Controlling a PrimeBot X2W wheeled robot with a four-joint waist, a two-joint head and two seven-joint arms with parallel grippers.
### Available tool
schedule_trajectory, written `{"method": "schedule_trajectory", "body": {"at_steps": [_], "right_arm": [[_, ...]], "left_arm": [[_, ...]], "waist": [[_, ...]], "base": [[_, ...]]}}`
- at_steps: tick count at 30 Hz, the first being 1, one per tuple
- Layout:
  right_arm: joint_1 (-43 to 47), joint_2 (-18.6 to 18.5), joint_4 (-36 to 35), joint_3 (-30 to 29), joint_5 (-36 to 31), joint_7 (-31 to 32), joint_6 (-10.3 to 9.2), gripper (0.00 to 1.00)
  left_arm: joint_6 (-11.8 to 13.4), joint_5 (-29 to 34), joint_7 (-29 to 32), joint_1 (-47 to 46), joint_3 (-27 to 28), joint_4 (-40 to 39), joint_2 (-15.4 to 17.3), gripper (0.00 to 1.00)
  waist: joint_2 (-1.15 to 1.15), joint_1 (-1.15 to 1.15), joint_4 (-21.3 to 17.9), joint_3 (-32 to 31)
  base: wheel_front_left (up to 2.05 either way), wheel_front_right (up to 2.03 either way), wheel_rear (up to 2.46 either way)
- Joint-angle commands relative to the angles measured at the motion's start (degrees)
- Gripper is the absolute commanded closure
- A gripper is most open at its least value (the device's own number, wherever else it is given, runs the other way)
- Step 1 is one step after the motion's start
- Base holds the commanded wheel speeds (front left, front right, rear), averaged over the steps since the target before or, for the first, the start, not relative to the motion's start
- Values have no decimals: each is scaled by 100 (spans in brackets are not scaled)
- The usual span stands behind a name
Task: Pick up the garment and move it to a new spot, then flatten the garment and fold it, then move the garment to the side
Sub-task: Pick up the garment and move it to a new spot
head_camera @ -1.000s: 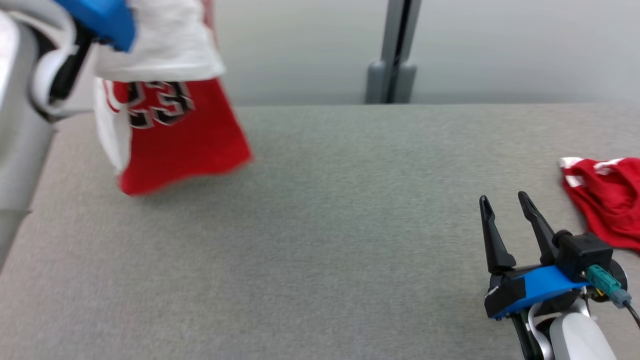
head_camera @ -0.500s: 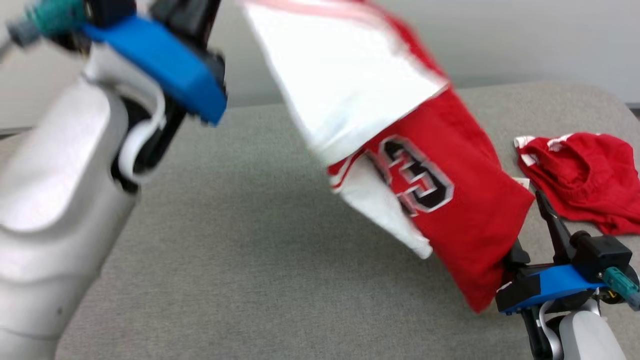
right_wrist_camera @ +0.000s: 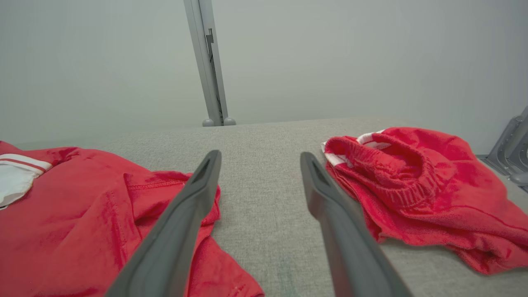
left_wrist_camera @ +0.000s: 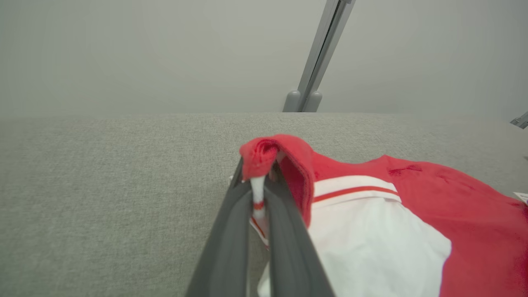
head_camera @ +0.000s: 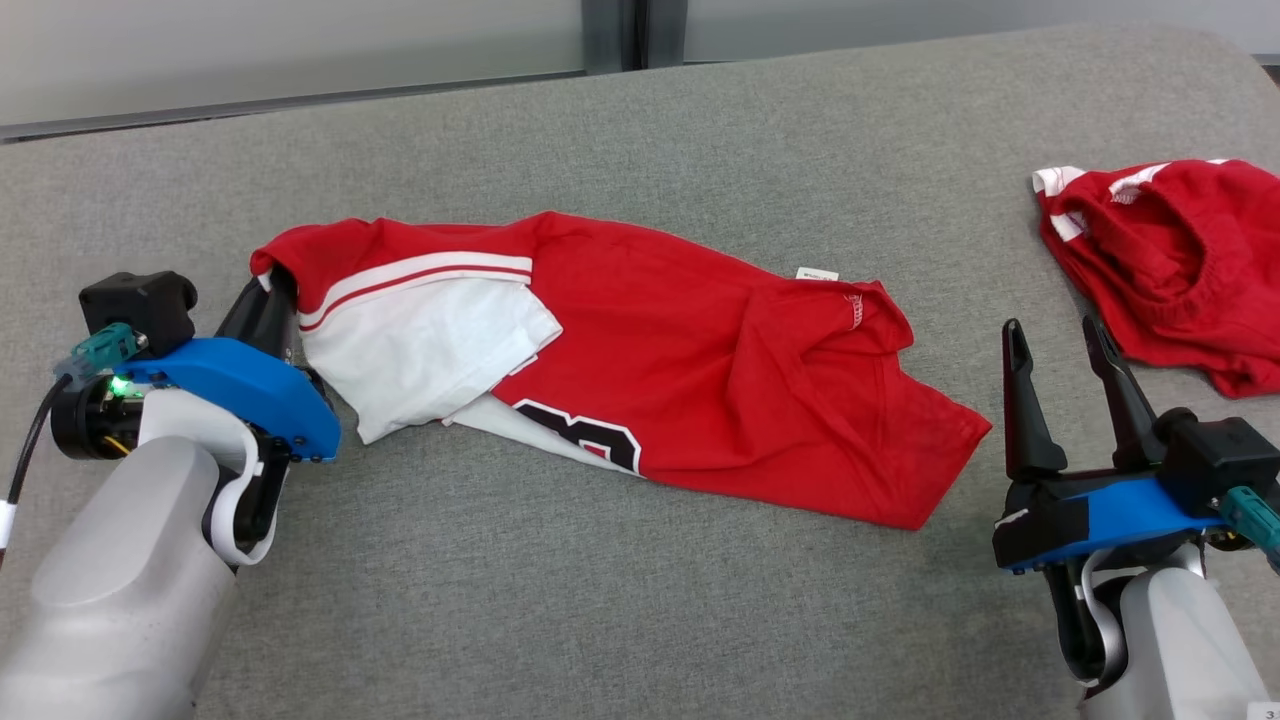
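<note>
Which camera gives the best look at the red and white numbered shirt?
The head view: the whole shirt lies rumpled across the grey table. The left wrist view shows one corner pinched in the left gripper; the right wrist view shows its red far end.

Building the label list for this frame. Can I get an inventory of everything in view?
jersey: 1, red with white panels and a black number, lying crumpled across the middle of the table
label: 1, white, at the jersey's far edge
second garment: 1, red with white trim, bunched at the table's right end
table: 1, grey fabric top, under both garments
post: 1, grey, upright behind the table's far edge
left gripper: 1, dark fingers on a blue mount, shut on the jersey's left end
right gripper: 1, dark fingers on a blue mount, open and empty, between the two garments
</note>
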Motion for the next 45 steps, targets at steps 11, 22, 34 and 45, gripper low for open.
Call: {"method": "schedule_trajectory", "body": {"at_steps": [11,22,34,45], "right_arm": [[-56,-4,140,11,-131,-68,0,0],[382,-5,334,110,-110,-39,0,0],[1089,-5,578,239,110,-86,0,0],[1173,-6,806,436,306,-170,0,0]], "left_arm": [[-242,139,-465,-130,140,587,-370,0],[-164,506,-498,1161,586,-72,-646,0],[213,1118,-500,3032,1509,-1438,-1119,0],[317,1625,-500,3917,2028,-2043,-1299,0]], "waist": [[0,-1,295,-243],[0,-1,699,-1199],[0,-1,887,-1668],[0,-1,848,-1670]], "base": [[0,0,0],[0,0,0],[0,0,0],[0,0,0]]}}
